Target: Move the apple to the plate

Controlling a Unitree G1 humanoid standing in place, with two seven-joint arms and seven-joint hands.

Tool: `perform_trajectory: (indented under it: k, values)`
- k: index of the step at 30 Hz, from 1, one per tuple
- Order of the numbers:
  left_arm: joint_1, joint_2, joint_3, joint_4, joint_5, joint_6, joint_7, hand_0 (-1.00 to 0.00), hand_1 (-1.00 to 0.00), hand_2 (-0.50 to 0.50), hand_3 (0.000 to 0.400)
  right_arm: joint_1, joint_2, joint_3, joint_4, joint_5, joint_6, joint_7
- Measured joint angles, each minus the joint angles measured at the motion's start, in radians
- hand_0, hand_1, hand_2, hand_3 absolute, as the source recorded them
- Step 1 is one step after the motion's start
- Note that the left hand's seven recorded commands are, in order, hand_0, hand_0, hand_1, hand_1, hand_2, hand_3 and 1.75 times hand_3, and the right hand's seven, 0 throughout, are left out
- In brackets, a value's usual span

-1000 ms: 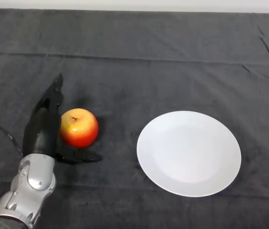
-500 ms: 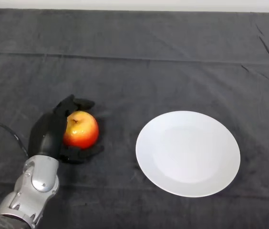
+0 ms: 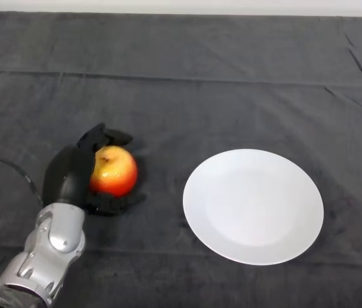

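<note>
A red and yellow apple (image 3: 115,171) rests at the left of the table, stem up. My left hand (image 3: 69,176) is shut on it: the fingers (image 3: 106,136) curl over its far side and the thumb (image 3: 115,204) wraps under its near side. A white round plate (image 3: 253,205) lies on the dark cloth to the right of the apple, with a gap of cloth between them. Nothing lies on the plate.
The dark cloth (image 3: 200,96) covers the whole table, with a fold line across the back and small creases at the far right. My silver-grey forearm (image 3: 47,253) comes in from the lower left.
The fingers, straight beside the apple a second ago, have curled round it. Hand and apple have shifted slightly to the right.
</note>
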Motion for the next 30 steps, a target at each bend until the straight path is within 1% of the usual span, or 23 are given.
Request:
perform_trajectory:
  k: [7, 12, 19, 22, 27, 30]
  values:
    - [0.003, 0.001, -0.015, -0.208, 0.013, 0.094, 0.000, -1.00, -1.00, 0.00, 0.400, 0.000, 0.000, 0.0000, 0.000, 0.0000, 0.000, 0.0000]
    - [0.009, 0.000, -0.053, -0.294, 0.020, 0.136, 0.001, -1.00, -1.00, 0.00, 0.400, 0.000, 0.000, 0.0000, 0.000, 0.0000, 0.000, 0.0000]
    - [0.011, -0.002, -0.103, -0.341, 0.032, 0.158, 0.006, -1.00, -1.00, 0.00, 0.400, 0.000, 0.000, 0.0000, 0.000, 0.0000, 0.000, 0.0000]
    - [0.010, -0.009, -0.133, -0.341, 0.033, 0.169, 0.019, -1.00, -1.00, 0.00, 0.400, 0.000, 0.000, 0.0000, 0.000, 0.0000, 0.000, 0.0000]
    - [0.009, -0.032, -0.183, -0.342, 0.033, 0.182, 0.022, -1.00, -1.00, 0.00, 0.400, 0.000, 0.000, 0.0000, 0.000, 0.0000, 0.000, 0.0000]
    - [0.009, -0.033, -0.221, -0.342, 0.033, 0.189, 0.025, -1.00, -1.00, 0.00, 0.400, 0.000, 0.000, 0.0000, 0.000, 0.0001, 0.000, 0.0000]
